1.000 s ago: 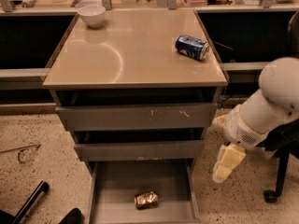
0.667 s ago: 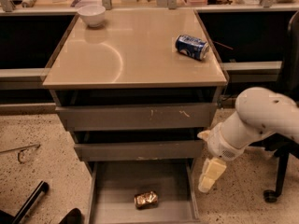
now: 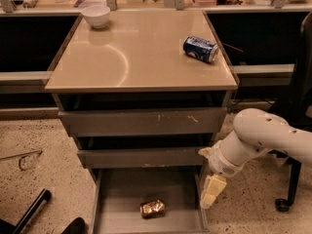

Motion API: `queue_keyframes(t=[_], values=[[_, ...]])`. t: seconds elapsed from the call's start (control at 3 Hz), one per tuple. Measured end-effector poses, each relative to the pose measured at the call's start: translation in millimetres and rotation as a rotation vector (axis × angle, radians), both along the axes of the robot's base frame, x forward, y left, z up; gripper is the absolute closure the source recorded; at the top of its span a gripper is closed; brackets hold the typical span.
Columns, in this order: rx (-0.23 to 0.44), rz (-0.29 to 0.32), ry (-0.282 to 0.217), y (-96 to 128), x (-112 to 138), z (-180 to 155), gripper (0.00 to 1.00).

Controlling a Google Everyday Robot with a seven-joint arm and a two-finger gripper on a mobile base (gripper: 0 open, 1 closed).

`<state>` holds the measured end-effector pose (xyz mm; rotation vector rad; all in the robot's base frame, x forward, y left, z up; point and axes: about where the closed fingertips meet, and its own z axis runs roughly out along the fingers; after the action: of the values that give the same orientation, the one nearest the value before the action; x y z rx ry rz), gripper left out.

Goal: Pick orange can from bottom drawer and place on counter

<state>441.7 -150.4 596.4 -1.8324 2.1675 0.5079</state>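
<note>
The orange can [image 3: 152, 208], dented and shiny, lies on its side on the floor of the open bottom drawer [image 3: 122, 194], near its front middle. My gripper [image 3: 210, 195] hangs at the drawer's right wall, to the right of the can and a little above it, apart from it. The white arm reaches in from the right. The counter [image 3: 136, 57] is the beige top of the cabinet above.
A blue can [image 3: 200, 48] lies on its side at the counter's right edge, about midway back. A white bowl [image 3: 95, 15] stands at the left rear. The two upper drawers [image 3: 141, 123] stick out slightly. An office chair base [image 3: 287, 199] stands at the right. Dark objects lie on the floor at bottom left.
My arm and gripper have moved left and down, from beside the cabinet's right side to the bottom drawer's right wall. The orange can has not moved.
</note>
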Motion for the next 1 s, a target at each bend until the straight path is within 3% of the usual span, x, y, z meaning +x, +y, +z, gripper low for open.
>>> queue_keyframes(t=[0.33,0.67,1.0], values=[[0.076,0.008,-0.040,9,14,-33,0.00],[0.180,-0.004,-0.108,27,40,-98,0.00],[0.203,0.019,-0.165,58,65,-180,0.00]])
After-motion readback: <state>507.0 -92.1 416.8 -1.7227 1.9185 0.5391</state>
